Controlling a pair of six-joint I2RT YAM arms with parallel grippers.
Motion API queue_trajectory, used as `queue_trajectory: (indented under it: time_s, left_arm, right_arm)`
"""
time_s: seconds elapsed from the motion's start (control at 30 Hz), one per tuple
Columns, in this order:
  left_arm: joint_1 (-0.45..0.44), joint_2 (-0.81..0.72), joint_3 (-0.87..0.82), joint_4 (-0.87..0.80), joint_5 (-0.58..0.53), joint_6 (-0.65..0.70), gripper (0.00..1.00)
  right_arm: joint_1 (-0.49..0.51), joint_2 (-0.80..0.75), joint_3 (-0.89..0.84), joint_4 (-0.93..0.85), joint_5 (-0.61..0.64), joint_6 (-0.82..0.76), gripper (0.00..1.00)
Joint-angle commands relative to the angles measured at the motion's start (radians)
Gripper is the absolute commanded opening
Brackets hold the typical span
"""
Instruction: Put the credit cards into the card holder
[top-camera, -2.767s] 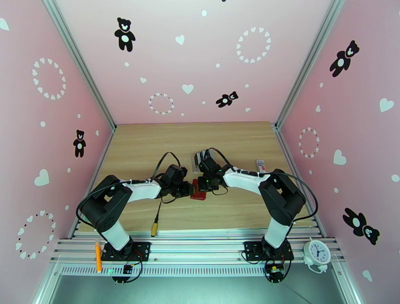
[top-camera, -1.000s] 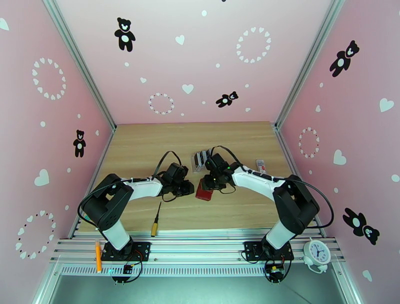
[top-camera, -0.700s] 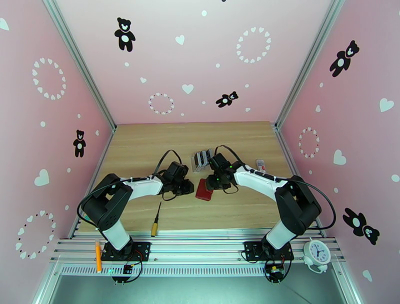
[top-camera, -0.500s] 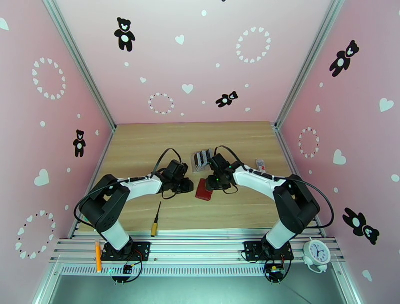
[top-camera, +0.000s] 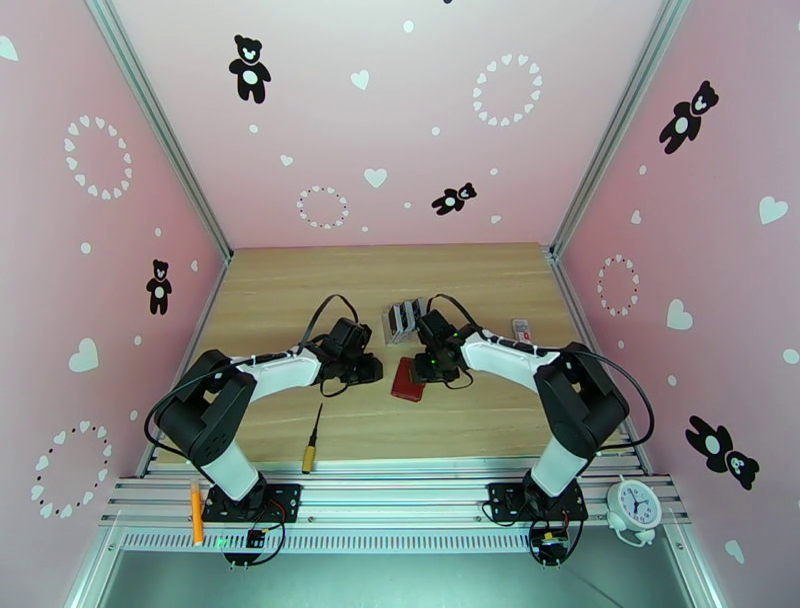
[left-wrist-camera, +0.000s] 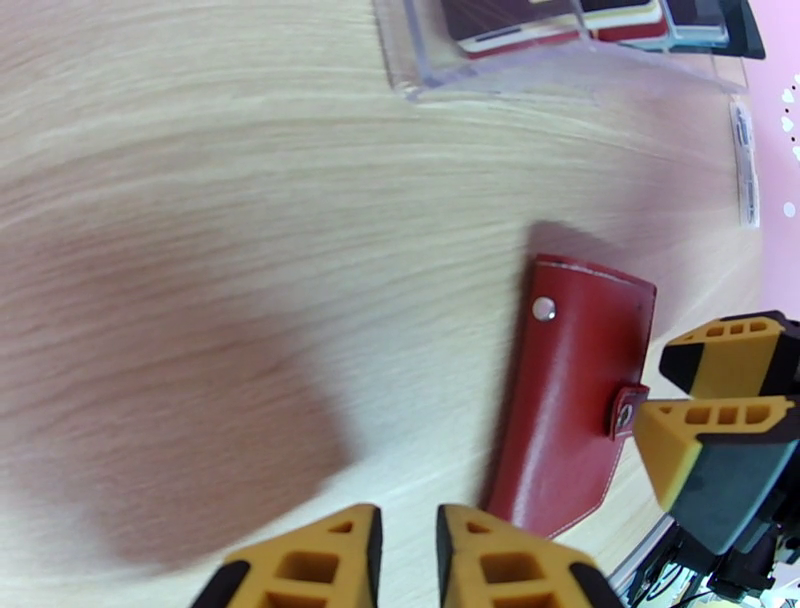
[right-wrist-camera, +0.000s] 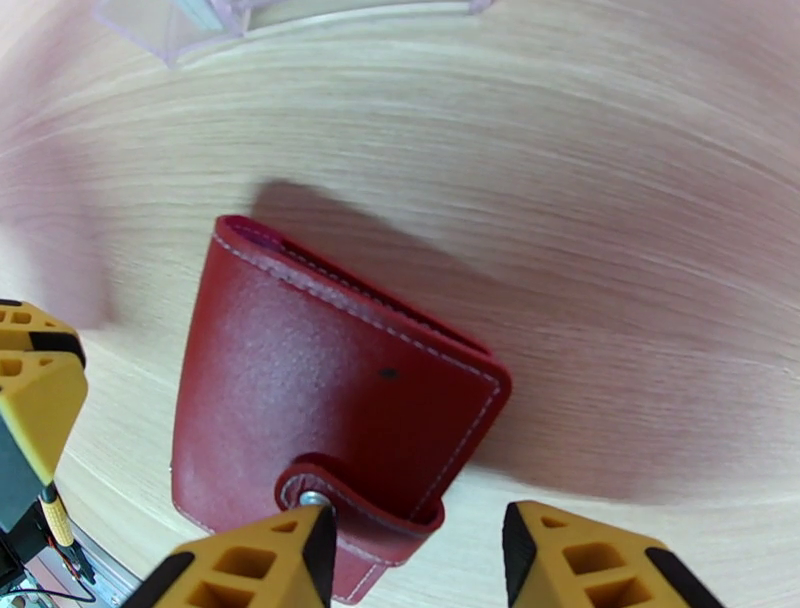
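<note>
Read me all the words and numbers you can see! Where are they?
No text here can actually be read.
clock: numbers on its face, too small to read.
small white strip: dark print, too blurred to read.
cards in the clear rack: no legible writing.
red wallet: no writing, just a metal snap.

Card holder: matt leather-look. Tbl: smooth wood.
</note>
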Motion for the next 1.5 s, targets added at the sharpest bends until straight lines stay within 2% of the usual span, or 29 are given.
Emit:
queue_trajectory:
  time_s: [0.0,1.03,1.47]
  left_arm:
    - [0.008,-0.029,0.005,-0.003,-0.006,0.009,0.24]
    - [0.016,-0.009,-0.008,0.039,0.018,-0.003,0.24]
    - [0.016,-0.012,-0.011,0.044,0.022,-0.010,0.24]
  right_arm:
    - [-0.002,0.025,0.013,0.015,-0.015,-0.006,0.49]
    - [0.000,0.112,0.132,0.012,-0.075,-0.020,0.48]
    - [0.003,0.105,0.131,0.010,-0.078,-0.020,0.48]
